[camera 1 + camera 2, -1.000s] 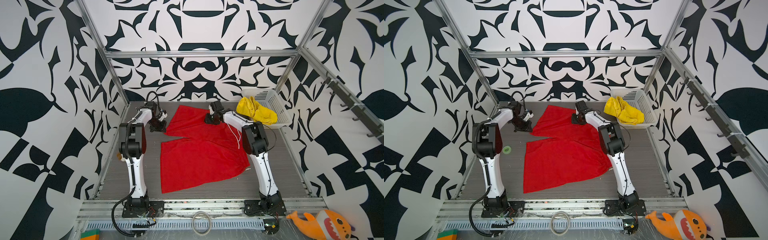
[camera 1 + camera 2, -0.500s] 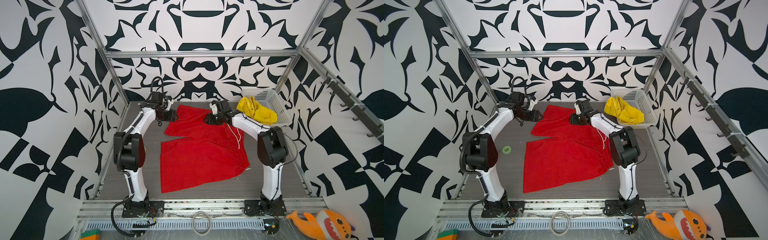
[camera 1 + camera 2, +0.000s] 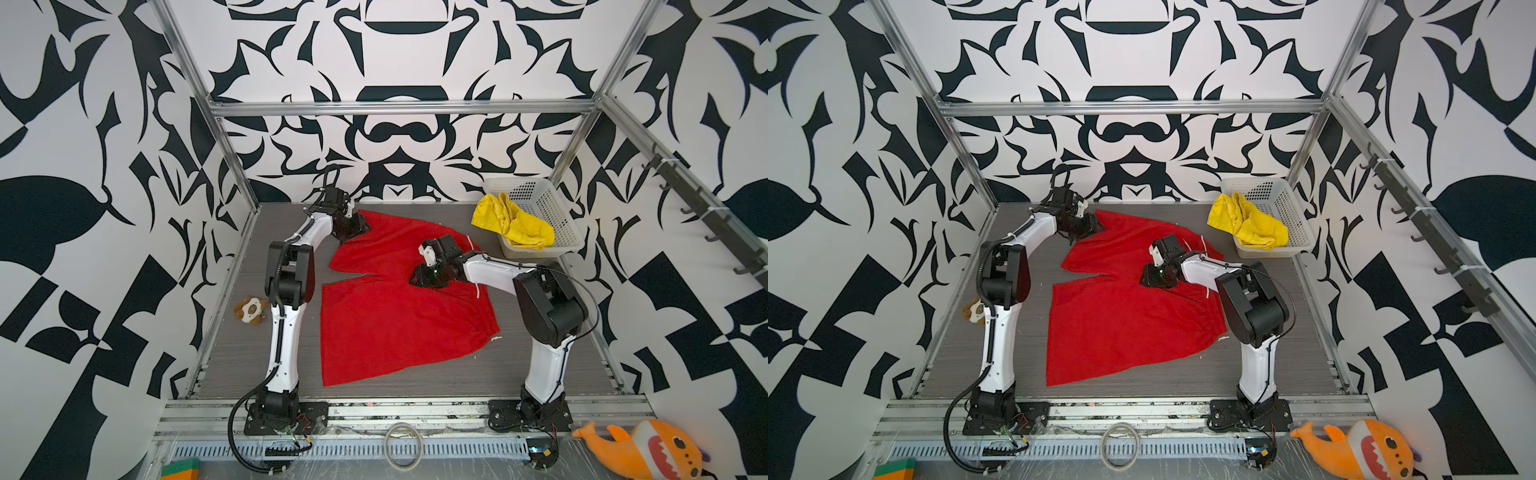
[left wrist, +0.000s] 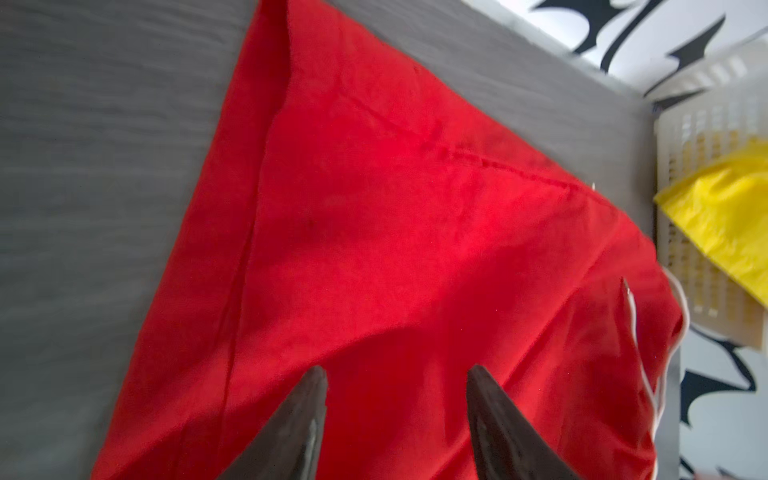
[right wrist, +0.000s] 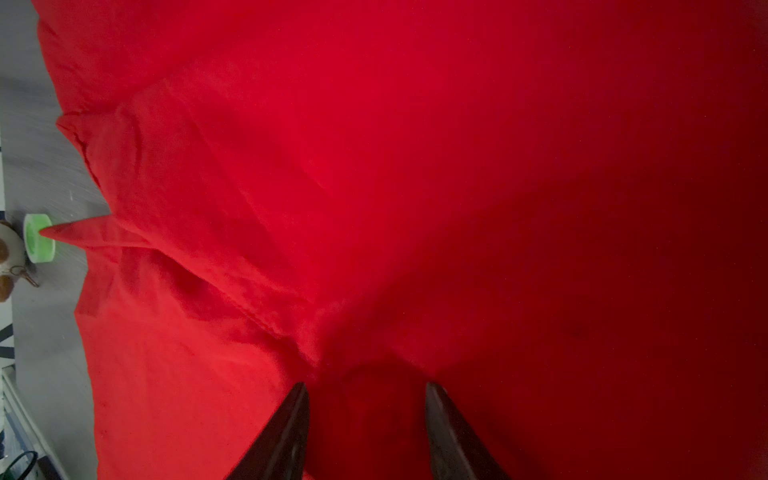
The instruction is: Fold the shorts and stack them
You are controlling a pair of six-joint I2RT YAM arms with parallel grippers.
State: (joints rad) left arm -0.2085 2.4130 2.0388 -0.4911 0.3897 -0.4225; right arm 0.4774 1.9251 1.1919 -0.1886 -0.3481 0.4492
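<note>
My left hand (image 3: 362, 228) has opened over the red shorts' (image 3: 399, 332) far corner. My right hand (image 3: 417, 278), open too, has shifted nearer, probably to regrasp for folding.

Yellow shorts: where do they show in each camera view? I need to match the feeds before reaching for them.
In a top view: yellow shorts heaped in the white basket at the far right, spilling over its rim.
In a top view: same heap, same basket.
Left wrist: a yellow patch against the basket.
Right wrist: not in it.
Shared landmark: the red shorts, in all four views.
</note>
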